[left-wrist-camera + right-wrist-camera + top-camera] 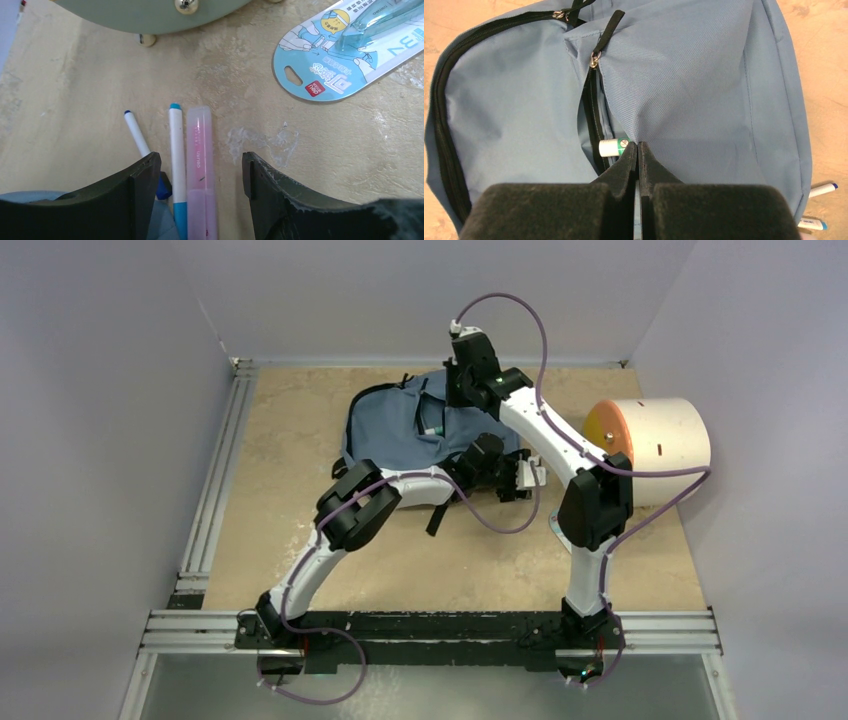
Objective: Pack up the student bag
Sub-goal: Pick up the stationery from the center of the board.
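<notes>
**Top external.** The student bag [395,425] lies flat on the desk [290,510], toward the far side and left of centre. Its black straps trail off the near edge. The right hand [445,410] comes down onto the bag's upper face. The left hand [515,478] sits low, just beside the bag's near right corner. A white cylinder with an orange face [655,445] stands well apart on the right. We cannot read either hand's jaws from here.

**Left wrist.** The left hand [200,161] has its jaws apart and grips nothing. A pink highlighter [199,135] lies on the desk between them. A teal-capped pen [175,145] lies against it, and a blue-tipped pen [135,130] runs under the left finger. A blue blister card [340,55] lies farther off.

**Right wrist.** The right hand [638,150] has its jaws together, clamped on a fold of bag cloth beside the open zipper [595,60]. The fabric tents up from the pinch. A white tube with a green label [613,147] shows inside the opening.

**Handling (our judgement).**
- The bag looks light, limp and thin-walled, with no stiffness of its own.
- A pinch probably lifts only one layer, and the mouth would likely sag shut if let go.
- Mid-panel cloth looks smooth and may slip out of a grip.
- The best hold is probably the doubled edge along the zipper tape, close to the present pinch.
- The straps would serve for dragging the bag.
</notes>
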